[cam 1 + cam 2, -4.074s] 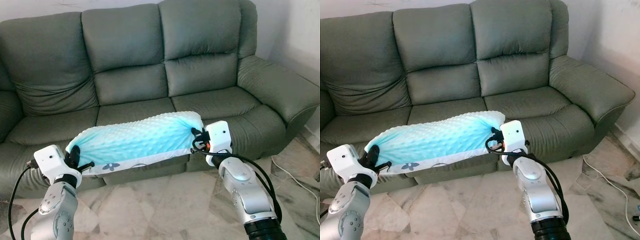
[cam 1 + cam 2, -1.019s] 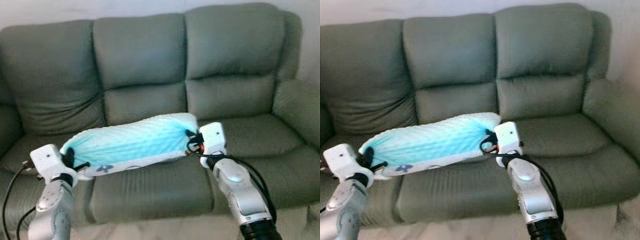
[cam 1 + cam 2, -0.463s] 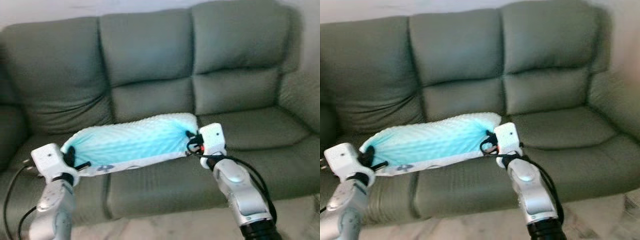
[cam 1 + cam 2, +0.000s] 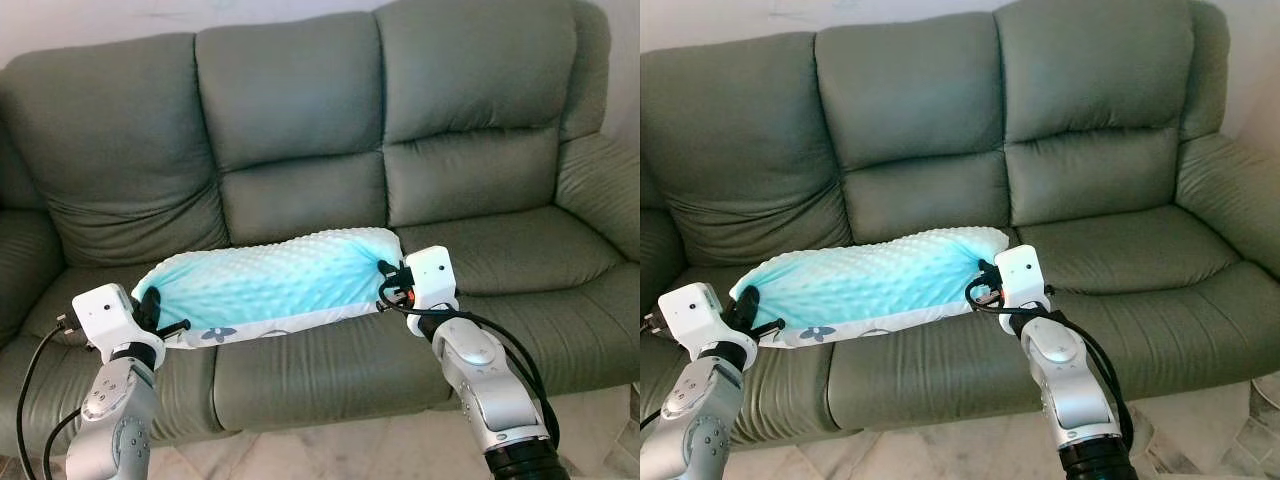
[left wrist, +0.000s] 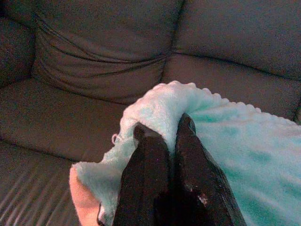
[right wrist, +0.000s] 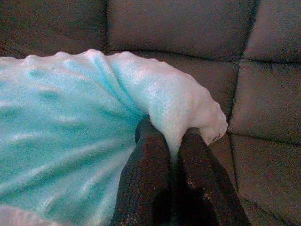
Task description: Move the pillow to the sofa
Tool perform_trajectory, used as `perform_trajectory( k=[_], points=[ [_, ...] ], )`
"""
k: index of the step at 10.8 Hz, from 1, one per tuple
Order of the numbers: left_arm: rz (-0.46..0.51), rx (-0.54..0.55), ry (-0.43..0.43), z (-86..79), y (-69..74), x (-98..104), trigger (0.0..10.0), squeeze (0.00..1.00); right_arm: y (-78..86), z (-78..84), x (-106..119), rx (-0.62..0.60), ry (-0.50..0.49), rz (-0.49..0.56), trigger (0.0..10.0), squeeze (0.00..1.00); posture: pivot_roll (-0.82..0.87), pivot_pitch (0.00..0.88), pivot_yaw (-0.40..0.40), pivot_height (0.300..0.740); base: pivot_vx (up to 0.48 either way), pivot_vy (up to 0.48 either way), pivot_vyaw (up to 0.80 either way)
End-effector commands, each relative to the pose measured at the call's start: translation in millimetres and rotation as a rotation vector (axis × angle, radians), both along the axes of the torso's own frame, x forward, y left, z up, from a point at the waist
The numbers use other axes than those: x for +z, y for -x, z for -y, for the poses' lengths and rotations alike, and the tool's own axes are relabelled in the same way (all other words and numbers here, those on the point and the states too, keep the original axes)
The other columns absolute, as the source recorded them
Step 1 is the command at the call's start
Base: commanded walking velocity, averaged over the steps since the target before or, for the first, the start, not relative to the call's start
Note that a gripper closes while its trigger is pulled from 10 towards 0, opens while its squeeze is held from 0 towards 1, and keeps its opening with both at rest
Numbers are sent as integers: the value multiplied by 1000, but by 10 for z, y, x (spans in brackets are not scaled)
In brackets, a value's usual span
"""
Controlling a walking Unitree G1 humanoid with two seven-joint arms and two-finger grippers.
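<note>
A long turquoise pillow (image 4: 270, 285) with a dotted plush top and a white flowered underside hangs stretched between my two arms, above the seat cushions of a grey-green three-seat sofa (image 4: 300, 130). My left gripper (image 4: 152, 305) is shut on the pillow's left end (image 5: 160, 113). My right gripper (image 4: 386, 277) is shut on its right end (image 6: 178, 103). The black fingers (image 5: 146, 146) pinch a fold of the plush fabric, and the right fingers (image 6: 150, 141) do the same. The pillow sits over the left and middle seats.
The sofa's right armrest (image 4: 600, 190) and left armrest (image 4: 20, 260) bound the seats. A strip of pale marble floor (image 4: 400, 460) shows in front of the sofa base. The right seat cushion (image 4: 530, 250) lies beyond my right arm.
The camera has steadied and the view is sharp now; the sofa has shifted slightly in frame. The pillow stays held by both grippers at about the same height.
</note>
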State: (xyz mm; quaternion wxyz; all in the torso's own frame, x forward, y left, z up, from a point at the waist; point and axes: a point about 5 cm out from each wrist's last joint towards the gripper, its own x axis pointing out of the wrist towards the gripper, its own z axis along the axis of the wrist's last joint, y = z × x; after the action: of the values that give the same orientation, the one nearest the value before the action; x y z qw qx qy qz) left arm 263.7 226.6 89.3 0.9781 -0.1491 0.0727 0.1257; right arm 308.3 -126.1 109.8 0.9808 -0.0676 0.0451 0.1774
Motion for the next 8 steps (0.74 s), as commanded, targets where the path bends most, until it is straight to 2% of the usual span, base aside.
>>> perform_trajectory(
  k=[1, 3, 8],
  points=[
    [34, 16, -13, -50, 8, 70, 10000, 0, -16, -13, 81, -5, -6, 38, 10000, 0, -212, 27, 109, 740, 0, 0, 0],
    [37, 12, -11, -48, 10, 72, 10000, 0, -16, -15, 82, -5, -7, 38, 10000, 0, -211, 28, 110, 740, 0, 0, 0],
    [41, 0, 6, -31, 10, 72, 10000, 0, -9, -18, 74, -5, -5, 37, 10000, 0, -213, 29, 110, 740, 265, 0, 0]
  ],
)
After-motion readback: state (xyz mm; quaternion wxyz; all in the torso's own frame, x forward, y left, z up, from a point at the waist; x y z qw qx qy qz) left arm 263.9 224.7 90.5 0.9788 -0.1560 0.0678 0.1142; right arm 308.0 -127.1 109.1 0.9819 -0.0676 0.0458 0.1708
